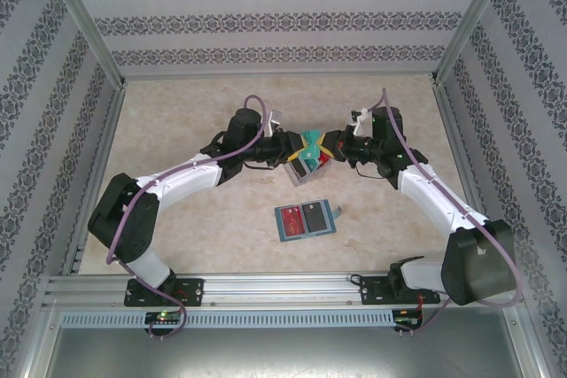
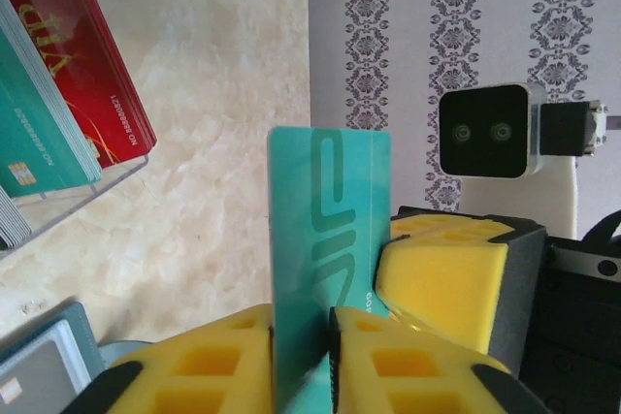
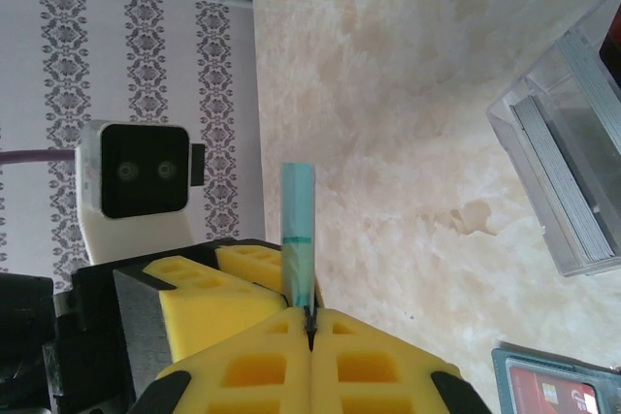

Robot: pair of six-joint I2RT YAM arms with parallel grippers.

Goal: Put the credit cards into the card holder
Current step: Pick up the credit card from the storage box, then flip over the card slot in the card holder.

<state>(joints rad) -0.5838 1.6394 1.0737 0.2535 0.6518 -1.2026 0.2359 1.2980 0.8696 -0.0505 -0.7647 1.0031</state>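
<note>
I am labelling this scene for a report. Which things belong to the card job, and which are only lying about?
Belong to the job:
teal card, gripped by left gripper and right gripper
red card, standing in the clear tray
card holder

Only lying about:
the clear tray itself
table

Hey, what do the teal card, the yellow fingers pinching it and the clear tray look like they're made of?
Teal card: probably thin glossy plastic; it has a smooth printed face and a very slim edge.
Yellow fingers: seemingly matte moulded or printed plastic, with hollow square pockets.
Clear tray: transparent hard plastic, likely acrylic; the table shows through its walls.
</note>
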